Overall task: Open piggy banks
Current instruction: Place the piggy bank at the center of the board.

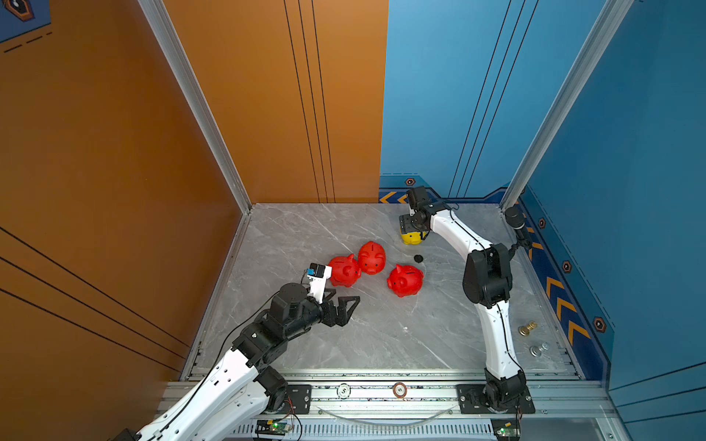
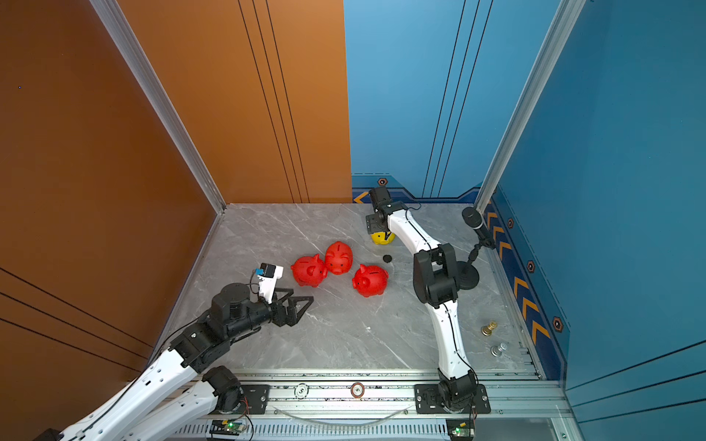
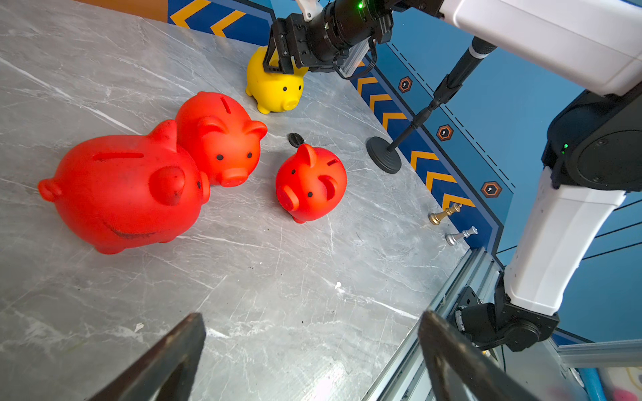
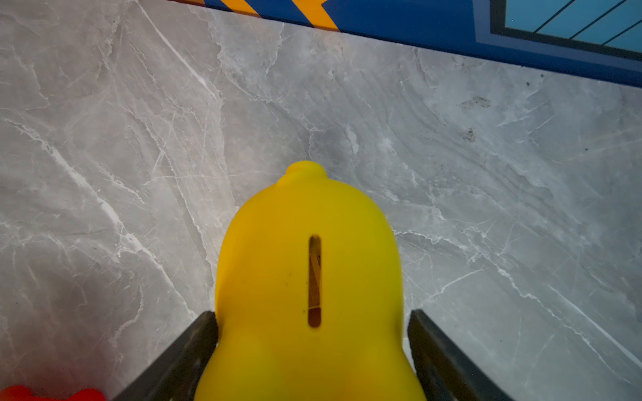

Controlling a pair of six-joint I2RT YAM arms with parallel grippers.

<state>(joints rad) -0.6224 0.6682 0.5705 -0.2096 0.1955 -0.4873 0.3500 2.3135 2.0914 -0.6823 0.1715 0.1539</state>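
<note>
At the far right of the bench [image 1: 382,336], close to the blue wall, the yellow piggy bank [image 3: 274,86] stands on its feet with the coin slot upward. The right pincer [image 4: 311,314] is over it from above. Its jaws stand wide and clasp the two flanks of the bank, whose body fills the space between them.

In the middle of the bench three red ones stand upright. The left red piggy bank [image 1: 344,271] and the far red piggy bank [image 1: 371,257] touch each other, and the right red piggy bank [image 1: 405,280] stands a little apart from them. A small black plug [image 1: 418,258] lies between this one and the yellow one.

The left pincer [image 1: 345,297] hovers just on the near side of the left red piggy bank, jaws wide apart, holding nothing. A gold chess piece [image 1: 528,328] and a silver chess piece [image 1: 536,349] lie at the near right edge.
</note>
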